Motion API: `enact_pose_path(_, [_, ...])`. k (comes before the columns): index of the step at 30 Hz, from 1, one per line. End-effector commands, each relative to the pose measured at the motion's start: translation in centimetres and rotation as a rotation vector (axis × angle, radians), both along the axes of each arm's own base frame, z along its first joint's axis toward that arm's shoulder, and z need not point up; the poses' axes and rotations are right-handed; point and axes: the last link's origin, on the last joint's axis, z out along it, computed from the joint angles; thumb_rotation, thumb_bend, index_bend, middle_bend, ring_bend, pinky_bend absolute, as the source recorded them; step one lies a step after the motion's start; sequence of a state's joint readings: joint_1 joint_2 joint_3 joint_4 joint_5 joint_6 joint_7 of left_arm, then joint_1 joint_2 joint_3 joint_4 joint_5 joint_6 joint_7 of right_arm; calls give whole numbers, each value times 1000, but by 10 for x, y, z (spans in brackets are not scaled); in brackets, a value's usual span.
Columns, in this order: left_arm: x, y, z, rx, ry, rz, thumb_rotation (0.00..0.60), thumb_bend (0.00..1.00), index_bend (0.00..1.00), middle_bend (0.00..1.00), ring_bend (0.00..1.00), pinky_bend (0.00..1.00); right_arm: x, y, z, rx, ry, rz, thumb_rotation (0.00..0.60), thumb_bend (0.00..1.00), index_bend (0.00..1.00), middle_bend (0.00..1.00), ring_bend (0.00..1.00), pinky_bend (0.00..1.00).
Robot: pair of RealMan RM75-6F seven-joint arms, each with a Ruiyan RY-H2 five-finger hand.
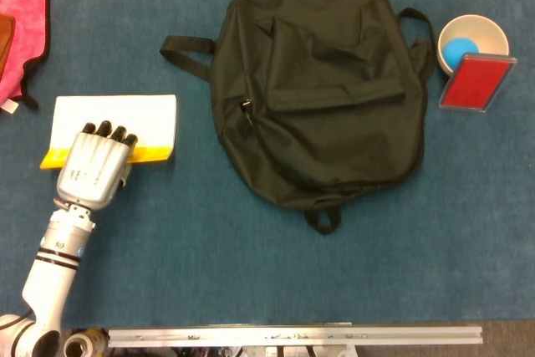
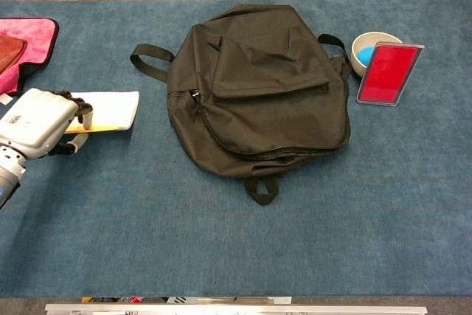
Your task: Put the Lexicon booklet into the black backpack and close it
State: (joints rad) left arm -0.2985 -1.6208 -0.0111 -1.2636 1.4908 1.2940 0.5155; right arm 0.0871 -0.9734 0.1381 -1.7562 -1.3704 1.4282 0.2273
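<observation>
The Lexicon booklet (image 1: 125, 119), white with a yellow strip along its near edge, lies with that edge raised off the blue table at the left, also seen in the chest view (image 2: 110, 108). My left hand (image 1: 96, 165) lies over its near left part, fingertips (image 1: 109, 131) resting on the cover. In the chest view the left hand (image 2: 40, 123) has its fingers curled down and the thumb by the booklet's near edge; whether it grips is unclear. The black backpack (image 1: 318, 89) lies flat in the middle, to the right of the booklet, with a zip pull (image 1: 247, 106) on its left side. My right hand is out of sight.
A pink cloth (image 1: 21, 22) with a brown item lies at the far left. To the backpack's right, a white bowl (image 1: 493, 33) holds a blue ball, and a red framed card (image 1: 475, 83) leans against it. A metal rail (image 1: 292, 336) runs along the near edge.
</observation>
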Motion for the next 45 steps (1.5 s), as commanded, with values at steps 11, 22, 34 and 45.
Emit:
enact_pose_path(11, [-2, 11, 19, 80, 50, -102, 600, 395, 699, 639, 564, 712, 0, 1, 1, -10, -9, -1, 600, 54, 156, 272, 127, 193])
enact_pose_path(22, [6, 21, 42, 112, -7, -274, 600, 395, 748, 695, 601, 771, 11, 0, -7, 13, 6, 33, 600, 53, 156, 272, 127, 192])
enact_pose_path(34, [28, 17, 73, 183, -130, -449, 600, 394, 750, 696, 602, 771, 35, -7, -32, 145, 45, 110, 600, 71, 176, 280, 143, 245])
enact_pose_path(45, [33, -2, 86, 201, -168, -491, 600, 395, 750, 696, 602, 770, 75, -26, -84, 418, 122, 223, 600, 76, 181, 286, 150, 248])
